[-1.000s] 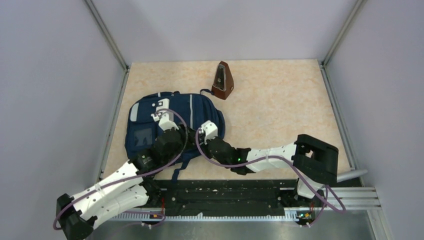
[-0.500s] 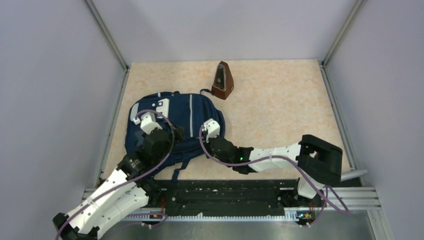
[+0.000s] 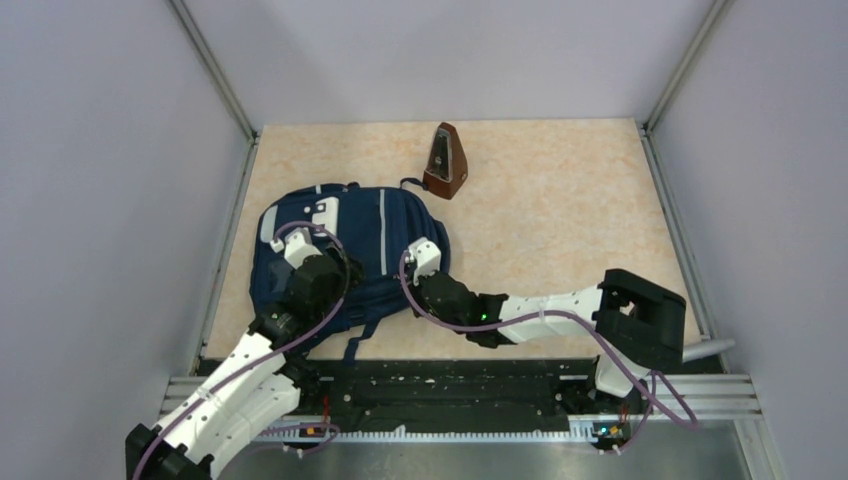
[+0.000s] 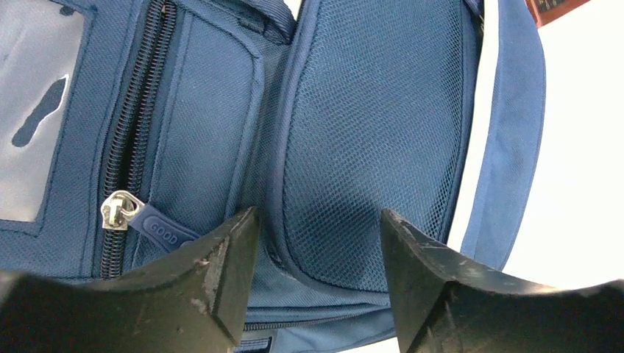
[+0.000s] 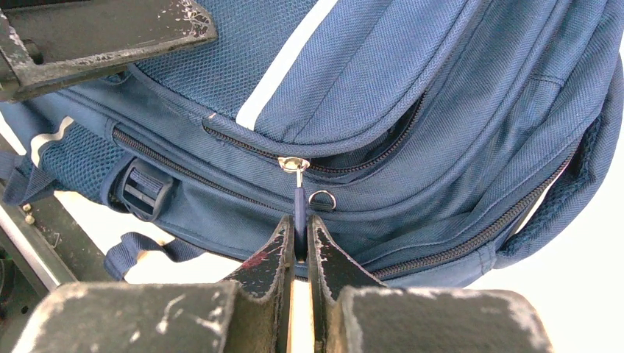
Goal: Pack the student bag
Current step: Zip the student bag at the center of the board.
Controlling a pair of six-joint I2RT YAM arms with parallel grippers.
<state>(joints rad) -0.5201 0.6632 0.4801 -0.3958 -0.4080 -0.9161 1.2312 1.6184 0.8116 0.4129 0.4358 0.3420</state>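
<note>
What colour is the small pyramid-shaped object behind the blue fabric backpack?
The pyramid-shaped object is reddish brown; clearest in the top external view.

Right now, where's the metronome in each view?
Top: metronome upright, just beyond the bag's far edge.
Left wrist: brown sliver in the top right corner, probably it.
Right wrist: not in it.
Shared landmark: the bag, in all three.

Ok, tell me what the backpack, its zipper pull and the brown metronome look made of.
Backpack: matte woven fabric, likely synthetic; the weave shows. Zipper pull: blue tab, perhaps rubber or cord, hung from a shiny metal slider. Metronome: smooth brown wood or plastic; too small to tell.
</note>
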